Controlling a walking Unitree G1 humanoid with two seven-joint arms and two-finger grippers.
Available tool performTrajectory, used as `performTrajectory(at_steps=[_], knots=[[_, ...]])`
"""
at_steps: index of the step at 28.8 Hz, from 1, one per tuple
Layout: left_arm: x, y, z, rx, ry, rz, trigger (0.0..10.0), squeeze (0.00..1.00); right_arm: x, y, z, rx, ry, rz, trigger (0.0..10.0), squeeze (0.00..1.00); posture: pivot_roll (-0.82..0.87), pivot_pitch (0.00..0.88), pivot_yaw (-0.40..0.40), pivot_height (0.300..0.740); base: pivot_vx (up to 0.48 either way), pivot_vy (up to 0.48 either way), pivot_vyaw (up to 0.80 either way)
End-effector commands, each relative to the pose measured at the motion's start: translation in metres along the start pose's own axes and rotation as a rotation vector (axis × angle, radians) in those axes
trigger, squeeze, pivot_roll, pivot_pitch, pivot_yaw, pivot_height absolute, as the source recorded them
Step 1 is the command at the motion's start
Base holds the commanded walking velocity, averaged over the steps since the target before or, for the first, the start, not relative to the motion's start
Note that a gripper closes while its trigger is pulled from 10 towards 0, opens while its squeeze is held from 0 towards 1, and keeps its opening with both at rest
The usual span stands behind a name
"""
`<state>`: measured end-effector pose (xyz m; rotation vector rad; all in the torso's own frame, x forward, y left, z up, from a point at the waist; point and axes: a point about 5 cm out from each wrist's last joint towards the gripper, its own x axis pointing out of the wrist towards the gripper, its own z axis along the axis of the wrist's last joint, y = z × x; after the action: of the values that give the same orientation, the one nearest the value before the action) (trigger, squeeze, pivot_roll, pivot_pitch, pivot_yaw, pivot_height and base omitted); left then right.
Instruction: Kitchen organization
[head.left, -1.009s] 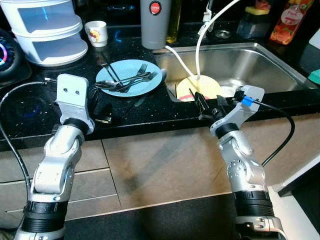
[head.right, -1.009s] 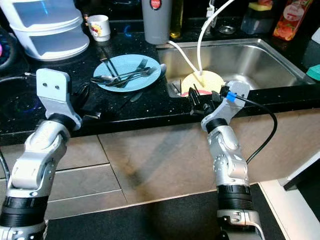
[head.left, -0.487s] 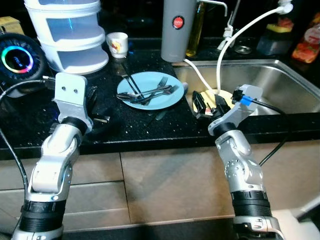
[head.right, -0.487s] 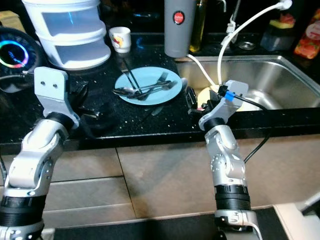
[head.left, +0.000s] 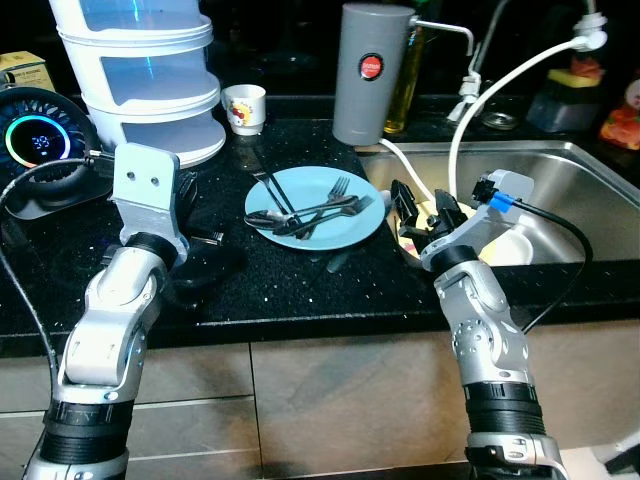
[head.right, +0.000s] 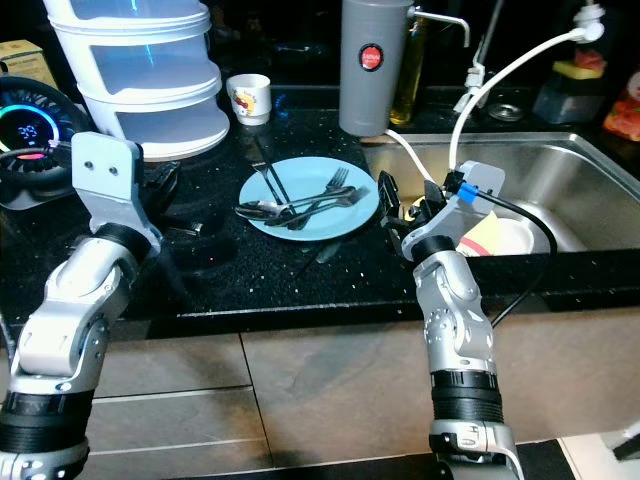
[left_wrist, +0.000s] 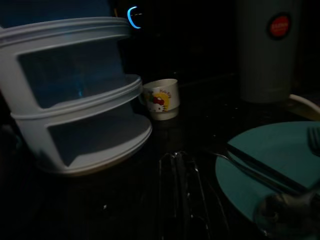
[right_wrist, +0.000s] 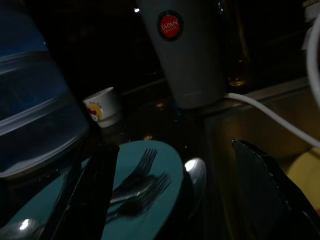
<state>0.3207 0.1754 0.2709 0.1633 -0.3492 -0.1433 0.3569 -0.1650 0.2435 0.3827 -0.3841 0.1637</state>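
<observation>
Since a second ago the head camera has risen and swung left, so the whole counter has slid down and right in frame; against that shift, the right gripper (head.left: 420, 207) has travelled from the sink's front edge to a spot just right of the blue plate (head.left: 350, 218). That reads as repositioning, with no grasp made yet.

Left eye view: the plate is round, matte and pale blue, lying flat on a glossy black speckled counter (head.left: 300, 290). On it lie steel forks (head.left: 335, 198) and spoons, crossed by a fork's handle and a dark knife (head.left: 272, 190). The right gripper's fingers stand parted and hold nothing. The left gripper (head.left: 190, 215) hovers low over the counter left of the plate; its spread I cannot tell.

Right eye view: behind the plate stand a tiered white plastic container (head.right: 150, 90) with translucent blue panels, a small printed cup (head.right: 247, 97) and a tall grey cylindrical flask (head.right: 371, 65). A yellow disc (head.right: 482, 235) lies in the brushed steel sink (head.right: 560, 160), with white hose (head.right: 510, 70) arching over it.

Left wrist view: dim; the container, cup and plate edge (left_wrist: 250, 175) with cutlery lie ahead.

Right wrist view: two black fingers (right_wrist: 90, 195) stand wide apart, framing the plate and its forks (right_wrist: 140, 187), touching neither.
</observation>
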Motion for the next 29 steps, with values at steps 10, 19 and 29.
performTrajectory(at_steps=[10,19,29], knots=[[-0.0001,-0.0017,0.0010,0.016,0.003,-0.019,10.0,0.00,-0.0002,-0.0031,0.0017,0.002,0.004,-0.018,10.0,0.00,0.07,0.107,0.017,0.740,0.355,0.000,-0.31],[-0.0001,-0.0018,0.0013,0.018,0.003,-0.015,10.0,0.00,0.0014,-0.0028,0.0025,-0.005,0.006,-0.008,10.0,0.00,0.07,0.109,0.012,0.740,0.331,0.000,0.00],[0.0002,-0.0031,0.0015,-0.006,0.008,-0.002,10.0,0.00,0.0022,-0.0018,0.0020,0.003,0.009,-0.007,10.0,0.00,0.07,0.108,0.011,0.740,0.212,0.000,0.20]])
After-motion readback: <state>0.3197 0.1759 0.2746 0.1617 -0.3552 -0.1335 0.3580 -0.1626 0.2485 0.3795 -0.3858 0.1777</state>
